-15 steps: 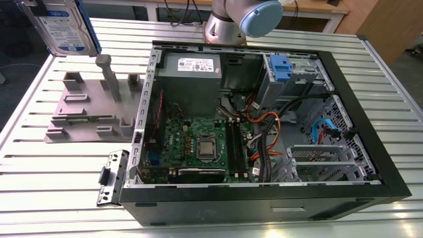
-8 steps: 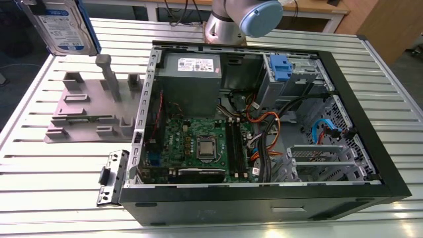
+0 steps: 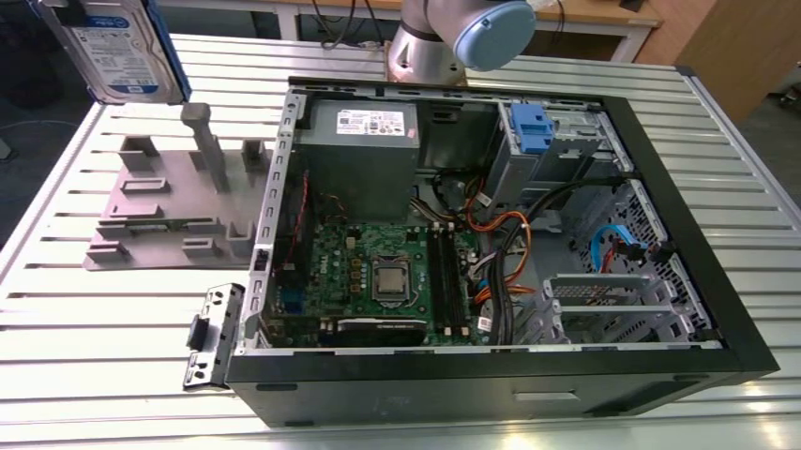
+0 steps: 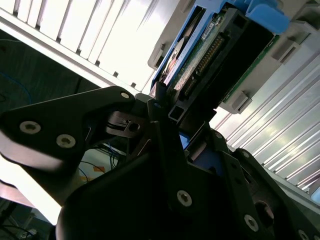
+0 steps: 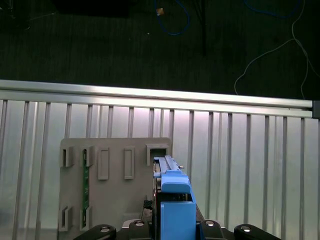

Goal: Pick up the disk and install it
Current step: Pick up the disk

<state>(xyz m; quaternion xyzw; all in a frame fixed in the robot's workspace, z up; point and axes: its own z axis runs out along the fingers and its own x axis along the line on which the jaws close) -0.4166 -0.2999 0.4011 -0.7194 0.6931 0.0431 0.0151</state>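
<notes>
Our gripper [image 4: 162,107] is closed on the disk [image 4: 212,55], high over the grey stand [image 3: 163,206]. We think a firm, steady grip without tilting is best here.

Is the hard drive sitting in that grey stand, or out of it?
Out. The disk stands on edge in the gripper, held in the air above the stand.

I have the gripper [image 4: 182,117] clamped on the disk [image 4: 215,55]. The disk juts out beyond the black fingers [image 4: 159,96], with its connector edge and a strip of green circuit board turned toward the camera. The blue bracket [image 4: 265,15] wraps the end farthest from the fingertips. Beyond the disk, past the fingers, lies the slatted metal table [image 4: 90,35].
</notes>
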